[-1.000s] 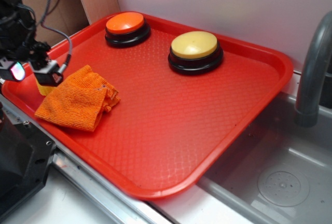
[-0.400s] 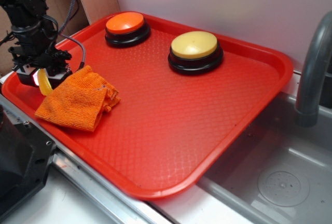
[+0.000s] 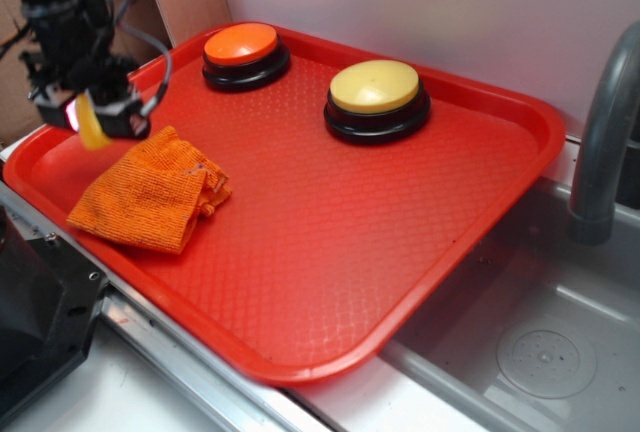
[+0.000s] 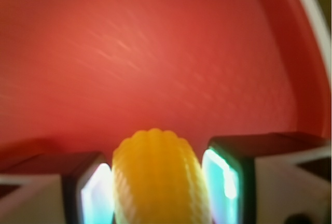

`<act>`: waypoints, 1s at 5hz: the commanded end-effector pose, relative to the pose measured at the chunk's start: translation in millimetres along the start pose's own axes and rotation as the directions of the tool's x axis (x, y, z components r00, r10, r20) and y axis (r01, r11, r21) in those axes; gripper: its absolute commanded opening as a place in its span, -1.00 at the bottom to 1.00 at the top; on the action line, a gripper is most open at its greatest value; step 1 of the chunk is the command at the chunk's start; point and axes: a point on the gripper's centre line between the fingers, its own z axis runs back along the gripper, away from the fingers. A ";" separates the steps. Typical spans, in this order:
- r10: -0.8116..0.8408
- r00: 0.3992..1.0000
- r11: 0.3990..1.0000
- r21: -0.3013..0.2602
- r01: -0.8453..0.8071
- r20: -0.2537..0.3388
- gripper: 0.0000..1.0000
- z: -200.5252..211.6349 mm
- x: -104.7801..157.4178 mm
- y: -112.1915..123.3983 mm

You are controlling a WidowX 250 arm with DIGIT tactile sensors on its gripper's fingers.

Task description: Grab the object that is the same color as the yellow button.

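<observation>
Your gripper [image 3: 90,117] squeezes the toy corn [image 3: 91,124] tight so it cannot drop. It hangs just above the orange cloth [image 3: 150,192], far from the yellow button [image 3: 376,87].

yellow ridged corn [image 4: 155,180], red textured tray [image 3: 330,222], orange mesh cloth [image 3: 145,192], pale-yellow button [image 3: 376,87]

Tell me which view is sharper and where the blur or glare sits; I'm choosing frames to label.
Exterior view: mostly sharp, soft sheen on the red tray, yellow button crisp; the gripper and toy corn slightly smeared. Wrist view: soft throughout, tray texture streaked, the corn blurred between glowing finger pads that wash out.
</observation>
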 end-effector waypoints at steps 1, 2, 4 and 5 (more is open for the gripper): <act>-0.252 0.959 0.965 -0.045 0.259 0.131 -1.00 105.6 24.6 -92.1; -0.324 0.941 0.940 -0.076 0.331 0.094 -1.00 113.9 21.2 -121.2; -0.412 0.911 0.903 -0.137 0.408 -0.002 -1.00 118.4 -4.8 -143.5; -0.405 0.914 0.908 -0.111 0.405 0.020 -1.00 118.9 -4.5 -143.2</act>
